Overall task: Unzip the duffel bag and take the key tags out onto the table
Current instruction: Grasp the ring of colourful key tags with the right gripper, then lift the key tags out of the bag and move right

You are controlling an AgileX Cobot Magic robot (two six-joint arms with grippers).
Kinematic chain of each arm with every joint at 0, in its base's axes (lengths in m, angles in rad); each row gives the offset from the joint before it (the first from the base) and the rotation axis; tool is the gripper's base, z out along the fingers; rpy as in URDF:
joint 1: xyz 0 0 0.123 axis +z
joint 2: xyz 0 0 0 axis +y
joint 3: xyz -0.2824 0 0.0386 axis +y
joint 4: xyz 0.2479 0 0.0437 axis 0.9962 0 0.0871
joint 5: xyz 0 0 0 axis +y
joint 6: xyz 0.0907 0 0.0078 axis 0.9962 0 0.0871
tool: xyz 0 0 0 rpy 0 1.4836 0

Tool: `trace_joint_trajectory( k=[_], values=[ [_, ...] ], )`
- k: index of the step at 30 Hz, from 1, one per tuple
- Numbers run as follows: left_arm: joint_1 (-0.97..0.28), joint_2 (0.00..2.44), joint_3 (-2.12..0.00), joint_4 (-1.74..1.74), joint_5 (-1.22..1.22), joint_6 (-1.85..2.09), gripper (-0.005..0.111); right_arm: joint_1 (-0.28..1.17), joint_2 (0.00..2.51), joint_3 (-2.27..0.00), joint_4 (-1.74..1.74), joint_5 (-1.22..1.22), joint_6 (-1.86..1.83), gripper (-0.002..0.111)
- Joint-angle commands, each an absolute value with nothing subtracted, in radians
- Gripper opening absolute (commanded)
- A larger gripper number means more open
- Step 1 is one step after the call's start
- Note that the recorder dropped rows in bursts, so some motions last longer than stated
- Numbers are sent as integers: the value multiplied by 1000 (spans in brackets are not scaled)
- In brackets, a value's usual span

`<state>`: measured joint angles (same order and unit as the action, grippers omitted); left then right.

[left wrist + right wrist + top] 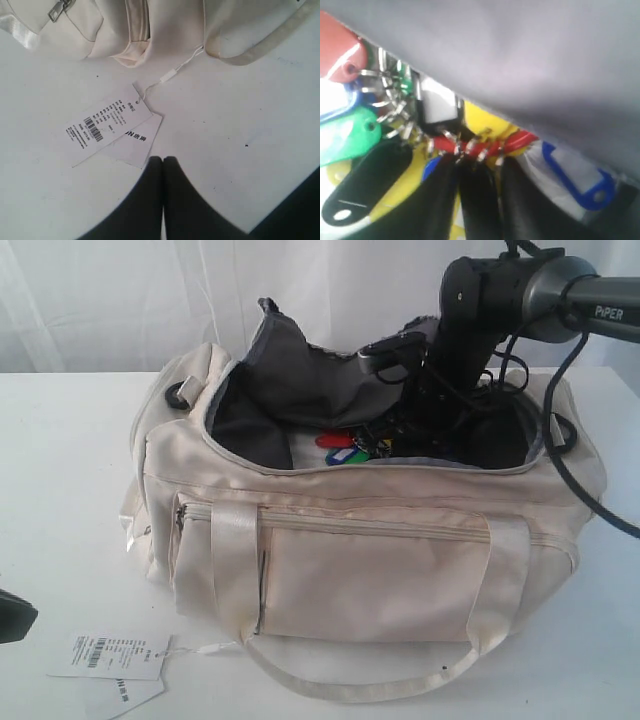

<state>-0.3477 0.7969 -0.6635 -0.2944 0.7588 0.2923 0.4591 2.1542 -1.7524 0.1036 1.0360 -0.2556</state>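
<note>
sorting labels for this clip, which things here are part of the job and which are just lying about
Job: duffel bag, key tags inside it, table, right claw reaching in.
Lying about: white paper price tags, shut left claw.

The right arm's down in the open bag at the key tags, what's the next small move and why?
Probably close the right gripper on the red loop joining the key tags before lifting: it sits right at that loop inside the unzipped duffel bag, but a firm grip isn't clear.

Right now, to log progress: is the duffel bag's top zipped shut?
No, the duffel bag gapes open at the top, with the key tags showing inside.
</note>
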Motion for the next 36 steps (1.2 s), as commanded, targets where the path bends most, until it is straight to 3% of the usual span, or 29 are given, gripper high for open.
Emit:
trace_joint_trajectory(
  k=[1,19,31,36],
  values=[
    [-350,787,-659,-314,769,290,0,455,2188,-1743,84,1101,-262,0],
    [-350,787,-659,-314,769,288,0,455,1868,-1743,117,1067,-262,0],
    [-350,787,-659,-314,769,288,0,457,1887,-1743,277,850,-291,0],
    [-350,787,-659,-314,769,288,0,457,1940,-1743,278,866,-291,0]
  ],
)
